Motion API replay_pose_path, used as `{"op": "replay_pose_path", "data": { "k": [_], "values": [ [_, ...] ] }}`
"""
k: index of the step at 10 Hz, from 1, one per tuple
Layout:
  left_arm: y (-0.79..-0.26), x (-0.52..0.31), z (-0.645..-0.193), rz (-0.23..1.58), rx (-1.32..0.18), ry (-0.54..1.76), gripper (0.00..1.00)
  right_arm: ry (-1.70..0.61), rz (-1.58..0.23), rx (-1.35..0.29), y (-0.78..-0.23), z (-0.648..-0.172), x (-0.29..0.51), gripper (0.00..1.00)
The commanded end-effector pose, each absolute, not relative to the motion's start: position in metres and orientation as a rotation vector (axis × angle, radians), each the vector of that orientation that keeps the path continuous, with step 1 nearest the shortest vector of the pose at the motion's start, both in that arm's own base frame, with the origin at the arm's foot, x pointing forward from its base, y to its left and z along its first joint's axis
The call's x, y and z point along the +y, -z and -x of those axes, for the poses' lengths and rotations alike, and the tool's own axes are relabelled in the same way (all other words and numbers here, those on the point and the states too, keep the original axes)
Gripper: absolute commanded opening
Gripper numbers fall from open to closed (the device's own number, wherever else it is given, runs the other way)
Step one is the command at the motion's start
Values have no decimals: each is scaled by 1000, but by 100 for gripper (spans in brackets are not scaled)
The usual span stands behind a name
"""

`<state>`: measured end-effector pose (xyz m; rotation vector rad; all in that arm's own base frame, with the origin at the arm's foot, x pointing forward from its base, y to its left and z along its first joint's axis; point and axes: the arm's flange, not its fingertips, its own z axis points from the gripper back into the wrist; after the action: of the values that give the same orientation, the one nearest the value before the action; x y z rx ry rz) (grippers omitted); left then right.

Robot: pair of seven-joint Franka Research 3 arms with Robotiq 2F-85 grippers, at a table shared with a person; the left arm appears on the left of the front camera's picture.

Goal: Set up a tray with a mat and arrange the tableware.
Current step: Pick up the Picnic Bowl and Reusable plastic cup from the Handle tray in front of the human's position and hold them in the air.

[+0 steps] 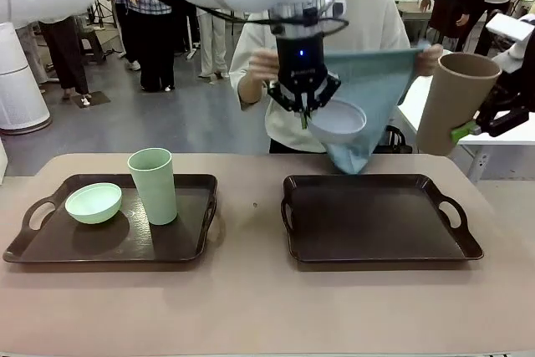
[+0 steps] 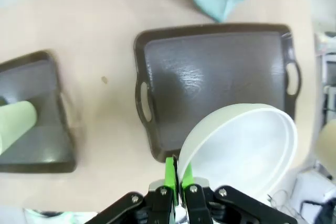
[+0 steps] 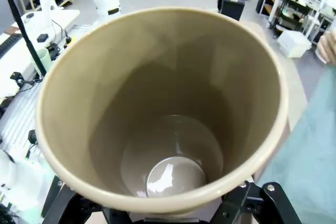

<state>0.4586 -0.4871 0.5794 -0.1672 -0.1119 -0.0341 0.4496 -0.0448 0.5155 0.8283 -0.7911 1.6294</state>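
My left gripper (image 1: 304, 110) hangs high over the table's far side, shut on the rim of a pale bluish-white bowl (image 1: 338, 118); its green pads (image 2: 170, 172) pinch that bowl (image 2: 239, 148) above the empty right tray (image 2: 215, 77). At the right edge my right gripper (image 1: 471, 127) holds a tan-brown tumbler (image 1: 453, 99) in the air, and the right wrist view looks down into that tumbler (image 3: 163, 114). Behind the right tray (image 1: 378, 220), a person holds up a light blue mat (image 1: 374, 98) with both hands. The left tray (image 1: 113, 244) carries a mint green bowl (image 1: 94, 202) and a mint green tumbler (image 1: 153, 186).
The two dark trays lie side by side on the beige table (image 1: 251, 298), with a bare strip between them. The person stands at the far edge. Other people and furniture are farther back in the room.
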Motion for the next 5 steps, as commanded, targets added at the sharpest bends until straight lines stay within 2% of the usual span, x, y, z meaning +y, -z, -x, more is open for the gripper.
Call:
{"op": "replay_pose_path", "data": {
  "k": [1,2,5],
  "values": [
    [-586,-486,-444,157,-167,-3,0,-1619,-839,-787,-524,-443,-40,0],
    [-579,-487,-459,167,-112,34,0,-1644,-870,-771,-525,-446,-45,0],
    [-579,-487,-459,167,-112,34,0,-1637,-823,-794,-525,-445,-42,0]
  ]
}}
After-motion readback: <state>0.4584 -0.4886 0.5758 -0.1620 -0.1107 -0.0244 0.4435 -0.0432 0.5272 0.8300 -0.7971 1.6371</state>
